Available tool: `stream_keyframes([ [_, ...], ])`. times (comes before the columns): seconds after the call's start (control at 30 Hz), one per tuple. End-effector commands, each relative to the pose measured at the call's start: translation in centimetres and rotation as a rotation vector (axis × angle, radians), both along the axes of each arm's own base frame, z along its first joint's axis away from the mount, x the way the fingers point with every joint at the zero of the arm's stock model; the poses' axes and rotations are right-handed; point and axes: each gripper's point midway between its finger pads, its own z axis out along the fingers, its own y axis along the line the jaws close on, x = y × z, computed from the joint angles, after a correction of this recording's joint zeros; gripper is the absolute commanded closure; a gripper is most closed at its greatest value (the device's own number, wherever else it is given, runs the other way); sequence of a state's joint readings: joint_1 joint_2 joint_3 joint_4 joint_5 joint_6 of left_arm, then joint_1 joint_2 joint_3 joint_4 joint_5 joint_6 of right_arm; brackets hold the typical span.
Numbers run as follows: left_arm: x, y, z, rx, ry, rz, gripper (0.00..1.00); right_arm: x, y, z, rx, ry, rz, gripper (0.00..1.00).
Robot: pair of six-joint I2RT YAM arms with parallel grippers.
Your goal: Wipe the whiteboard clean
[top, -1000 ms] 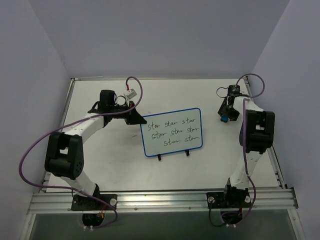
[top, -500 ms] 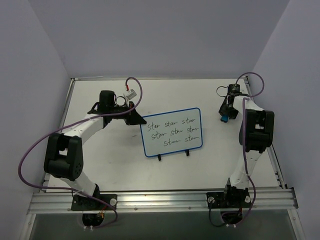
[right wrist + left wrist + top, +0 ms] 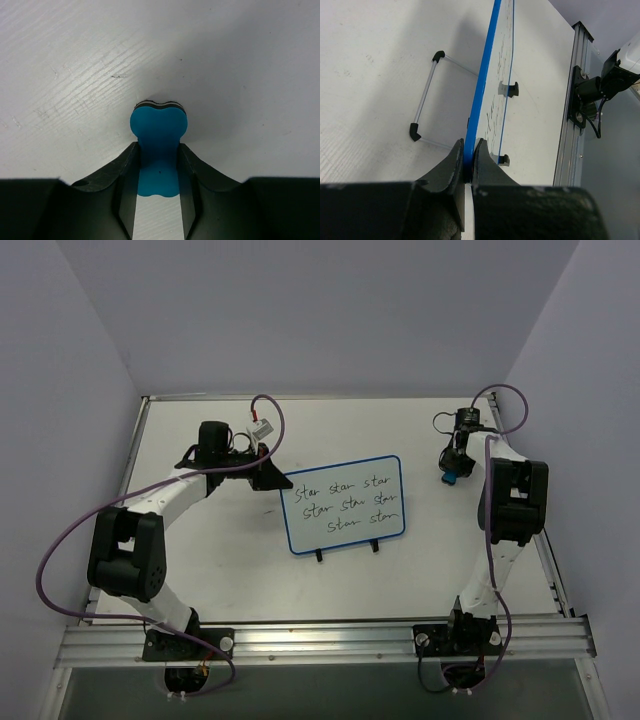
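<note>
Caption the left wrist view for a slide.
Left gripper pinching the blue-rimmed whiteboard by its edge, handwriting unerased.

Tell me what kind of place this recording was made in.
Probably a lab robot cell, not a home or office: a white table walled in by plain panels, an aluminium rail carrying two bolted arm bases, with a whiteboard and blue eraser as props.

The whiteboard (image 3: pixel 345 505) stands propped on two black feet at the tabletop's middle, blue-rimmed, round-cornered, three lines of black handwriting across its face.
</note>
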State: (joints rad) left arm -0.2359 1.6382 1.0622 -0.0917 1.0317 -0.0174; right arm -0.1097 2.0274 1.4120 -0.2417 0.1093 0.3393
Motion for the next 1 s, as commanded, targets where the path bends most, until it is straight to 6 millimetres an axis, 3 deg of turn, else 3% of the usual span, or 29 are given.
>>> stream_keyframes([
  [0.0,5.3,3.3,-2.9,0.235,-0.25,0.184,0.98,0.7,-0.3,1.2,-0.031,-0.025,0.001,0.74],
  [0.17,5.3,3.4,-3.0,0.241,-0.25,0.187,0.98,0.6,0.3,1.5,-0.033,-0.017,0.018,0.82],
  [0.23,5.3,3.4,-3.0,0.243,-0.251,0.189,0.98,0.8,1.7,3.2,-0.05,-0.049,0.046,0.83],
  [0.4,5.5,3.5,-3.2,0.252,-0.253,0.193,0.98,-0.2,5.7,10.4,-0.126,-0.19,0.111,0.83],
  [0.43,5.5,3.5,-3.1,0.252,-0.256,0.193,0.98,-0.7,7.8,11.3,-0.137,-0.211,0.155,0.83],
  [0.5,5.5,3.6,-3.1,0.255,-0.256,0.196,0.98,-2.2,9.0,14.0,-0.167,-0.273,0.166,0.83],
  [0.53,5.5,3.6,-3.1,0.255,-0.257,0.195,0.98,-3.0,11.3,16.4,-0.166,-0.347,0.208,0.84],
  [0.6,5.4,3.7,-3.2,0.259,-0.253,0.195,0.98,-4.6,12.5,17.4,-0.207,-0.377,0.22,0.85],
  [0.63,5.4,3.7,-3.2,0.26,-0.253,0.196,0.98,-5.8,14.8,19.1,-0.206,-0.428,0.268,0.85],
  [0.73,5.5,3.9,-3.7,0.278,-0.242,0.2,0.98,-8.4,17.4,21.5,-0.245,-0.514,0.303,0.86],
  [0.77,5.6,3.9,-3.6,0.278,-0.242,0.198,0.98,-9.8,20.1,21.5,-0.222,-0.534,0.357,0.86],
  [0.83,5.6,3.9,-3.8,0.276,-0.235,0.195,0.98,-11.3,22.4,22.2,-0.179,-0.591,0.39,0.87],
  [0.87,5.7,3.9,-3.8,0.274,-0.237,0.194,0.98,-12.7,25.2,22.2,-0.131,-0.613,0.45,0.88],
  [0.97,5.6,3.8,-3.6,0.268,-0.24,0.189,0.98,-14.3,29.0,20.7,-0.124,-0.647,0.498,0.89],
])
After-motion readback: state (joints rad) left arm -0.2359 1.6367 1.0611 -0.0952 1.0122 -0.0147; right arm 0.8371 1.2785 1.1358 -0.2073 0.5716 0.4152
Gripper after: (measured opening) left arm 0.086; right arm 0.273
